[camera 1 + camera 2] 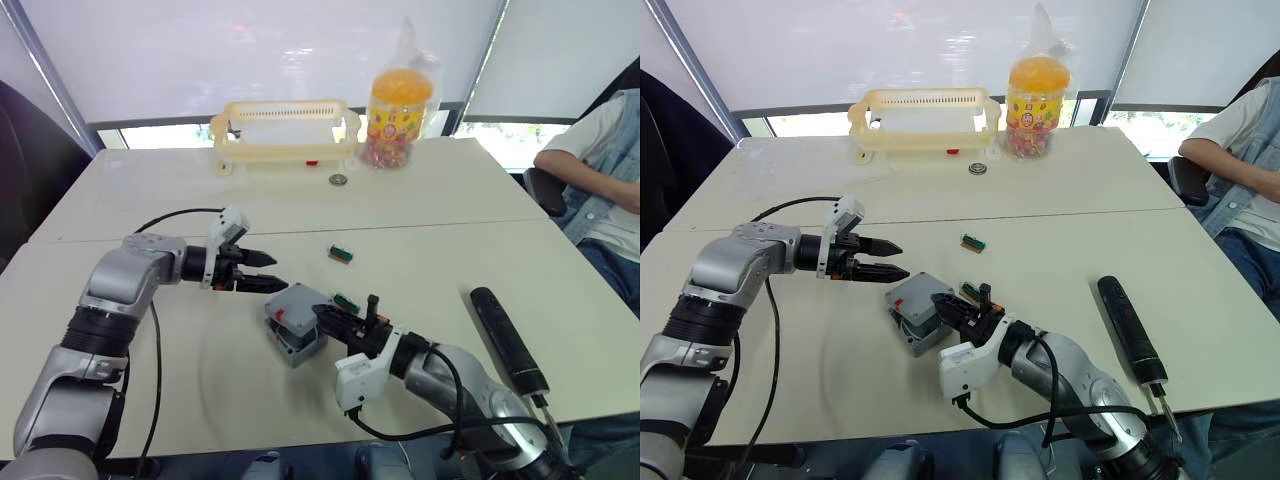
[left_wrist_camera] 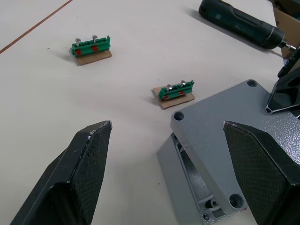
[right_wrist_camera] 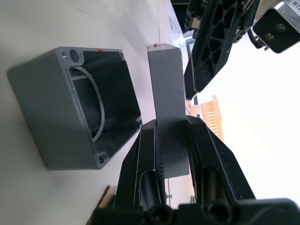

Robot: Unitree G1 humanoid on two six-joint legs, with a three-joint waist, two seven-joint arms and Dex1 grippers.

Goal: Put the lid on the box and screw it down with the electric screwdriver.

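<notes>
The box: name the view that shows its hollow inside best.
Right wrist view: the box lies open, inner rim plain, beside the lid in the right gripper. Eye views show its outside; the left wrist view, one corner under the lid.

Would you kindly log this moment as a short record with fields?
lid: pinched by right gripper, held over the box, not seated
box: open, on table
left gripper: open, beside the lid, holding nothing
electric screwdriver: lying on table near the right arm, untouched
green blocks: on table beyond the box
</notes>
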